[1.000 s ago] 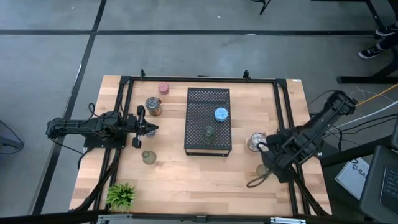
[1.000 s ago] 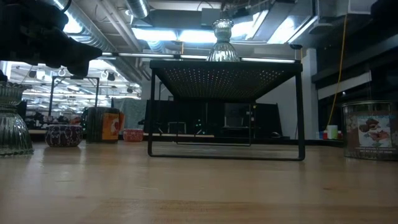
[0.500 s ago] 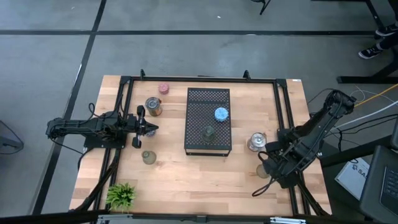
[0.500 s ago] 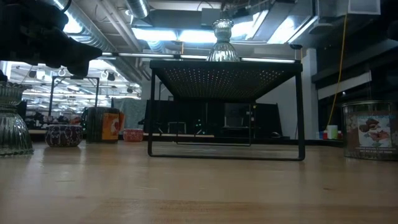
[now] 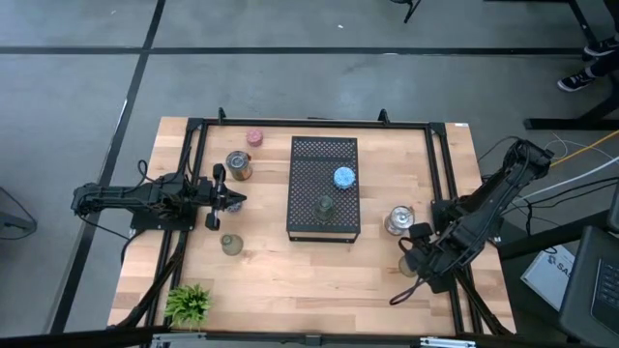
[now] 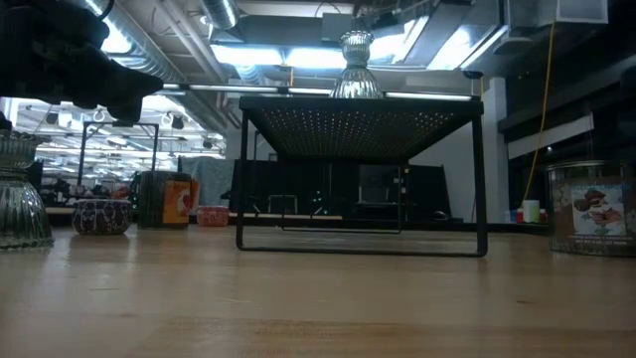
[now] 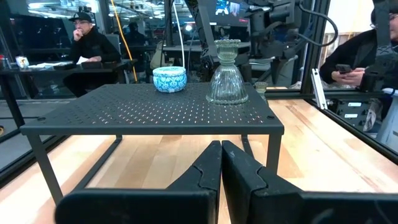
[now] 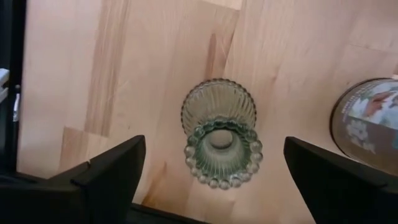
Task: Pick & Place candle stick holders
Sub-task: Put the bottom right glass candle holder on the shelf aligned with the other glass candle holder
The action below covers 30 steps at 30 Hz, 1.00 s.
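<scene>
My right gripper (image 5: 418,253) is open near the table's right near corner, pointing down. A clear ribbed glass holder (image 8: 221,143) stands upright on the wood between its fingers, with a gap on each side. My left gripper (image 5: 232,198) is shut and empty, level at the left, facing the black perforated tray (image 5: 324,224). A blue holder (image 5: 343,177) and a clear glass holder (image 5: 325,205) stand on the tray. A pink holder (image 5: 254,137), a silvery holder (image 5: 238,164) and an olive-green holder (image 5: 231,245) stand on the table's left half.
A silvery holder with a printed side (image 5: 398,220) stands just beyond my right gripper and also shows in the right wrist view (image 8: 367,118). A small green plant (image 5: 189,303) is at the near left corner. Black frame rails (image 5: 440,174) run along the table's edges. People sit beyond the table (image 7: 87,43).
My right gripper has gone toward the table's near edge, away from the silvery holder on the right, and now stands over the clear ribbed glass holder. The holders have stayed where they were.
</scene>
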Available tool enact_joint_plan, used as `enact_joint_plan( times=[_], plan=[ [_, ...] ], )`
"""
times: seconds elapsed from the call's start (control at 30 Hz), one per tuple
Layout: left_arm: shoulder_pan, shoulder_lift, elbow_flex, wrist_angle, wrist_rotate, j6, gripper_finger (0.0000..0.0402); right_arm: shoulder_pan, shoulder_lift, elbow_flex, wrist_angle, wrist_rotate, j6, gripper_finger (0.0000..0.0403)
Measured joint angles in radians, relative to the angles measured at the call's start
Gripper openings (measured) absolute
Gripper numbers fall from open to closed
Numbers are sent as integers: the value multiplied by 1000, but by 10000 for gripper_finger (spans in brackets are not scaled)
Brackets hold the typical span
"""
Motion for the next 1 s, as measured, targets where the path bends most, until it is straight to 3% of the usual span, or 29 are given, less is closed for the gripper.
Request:
enact_joint_plan(
  times=[0.43,1.0],
  plan=[
    [0,0,0,0,0,0,6,0,37,-56,64,0,5,378],
    [0,0,0,0,0,0,6,0,37,-56,72,7,7,283]
  ],
)
